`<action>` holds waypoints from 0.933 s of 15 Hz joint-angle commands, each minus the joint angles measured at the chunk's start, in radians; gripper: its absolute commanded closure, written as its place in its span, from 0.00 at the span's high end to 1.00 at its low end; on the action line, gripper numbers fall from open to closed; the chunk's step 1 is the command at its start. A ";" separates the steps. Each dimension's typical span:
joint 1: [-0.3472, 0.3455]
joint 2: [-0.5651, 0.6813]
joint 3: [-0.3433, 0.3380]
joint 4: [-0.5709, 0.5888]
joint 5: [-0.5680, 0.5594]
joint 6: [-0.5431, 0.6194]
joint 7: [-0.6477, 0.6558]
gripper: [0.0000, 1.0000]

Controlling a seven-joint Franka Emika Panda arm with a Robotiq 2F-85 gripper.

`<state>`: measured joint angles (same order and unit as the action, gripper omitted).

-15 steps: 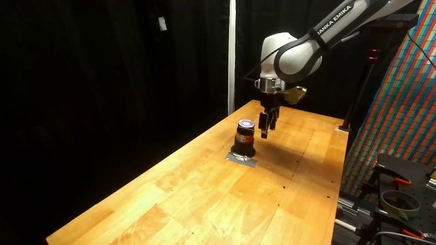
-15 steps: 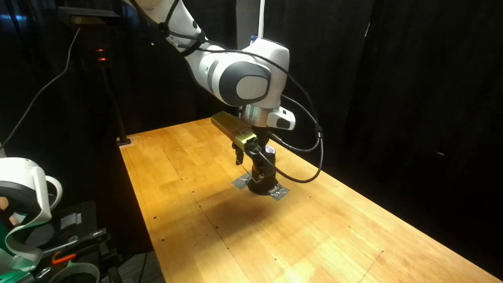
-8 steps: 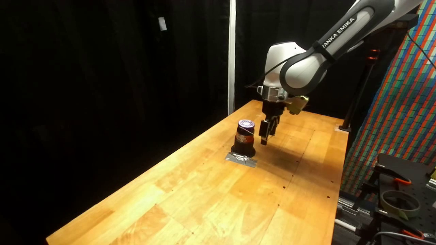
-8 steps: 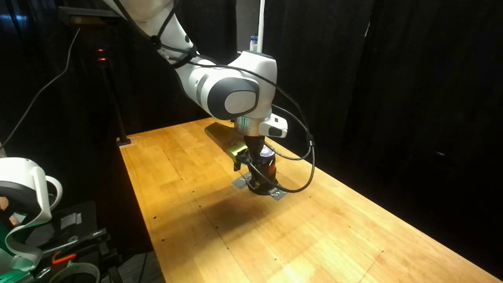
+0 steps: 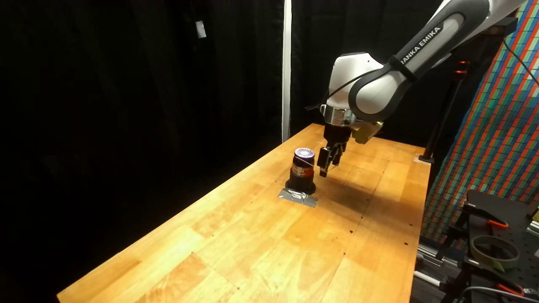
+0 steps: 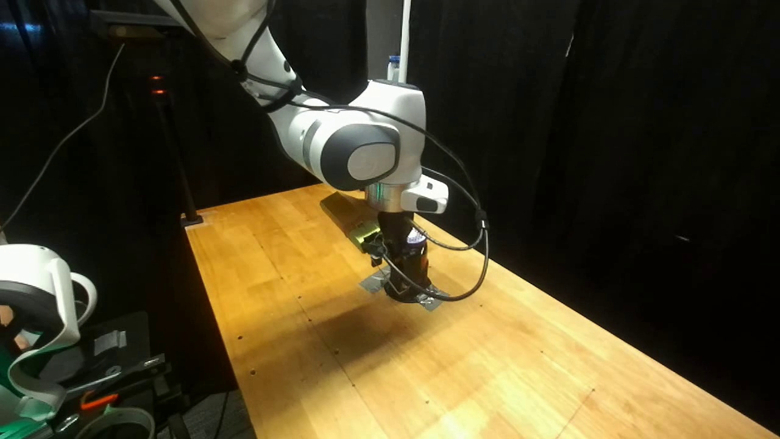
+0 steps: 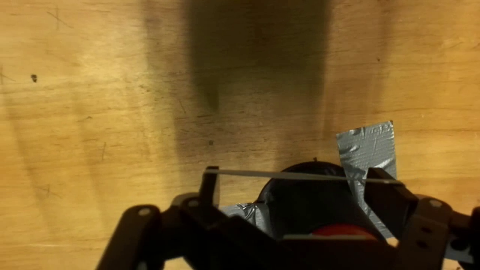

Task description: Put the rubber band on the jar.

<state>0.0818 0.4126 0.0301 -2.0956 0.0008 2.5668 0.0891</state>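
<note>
The jar, dark with a reddish-orange label and a pale patterned top, stands upright on the table in both exterior views (image 5: 302, 171) (image 6: 417, 238). In the wrist view its dark lower body (image 7: 307, 198) shows. My gripper (image 5: 330, 165) is open beside the jar, fingertips above the table at about label height. In the wrist view my gripper (image 7: 302, 180) has its fingers wide apart, and the rubber band (image 7: 258, 173) is stretched across both fingertips. In an exterior view a thin pale line slants down across the jar's upper body toward a fingertip; whether it is continuous I cannot tell.
Grey tape (image 5: 298, 197) (image 7: 369, 150) holds the jar's base to the wooden table (image 5: 269, 252). A loose arm cable (image 6: 484, 256) hangs in front of the jar in an exterior view. A dark side cart with a tape roll (image 5: 494, 251) stands beyond the table edge.
My gripper has moved down beside the jar, then slightly closer to it. The pale line at the jar was nearly level and now slants down. The jar has not moved.
</note>
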 commanded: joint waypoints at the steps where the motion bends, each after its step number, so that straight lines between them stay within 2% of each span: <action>1: 0.052 -0.023 -0.062 -0.057 -0.079 0.055 0.131 1.00; 10: 0.101 -0.034 -0.110 -0.091 -0.139 0.092 0.268 1.00; 13: 0.081 -0.047 -0.088 -0.110 -0.118 0.105 0.216 1.00; 14: 0.080 -0.053 -0.088 -0.119 -0.121 0.112 0.209 0.75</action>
<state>0.1682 0.4101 -0.0539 -2.1421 -0.1113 2.6592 0.3174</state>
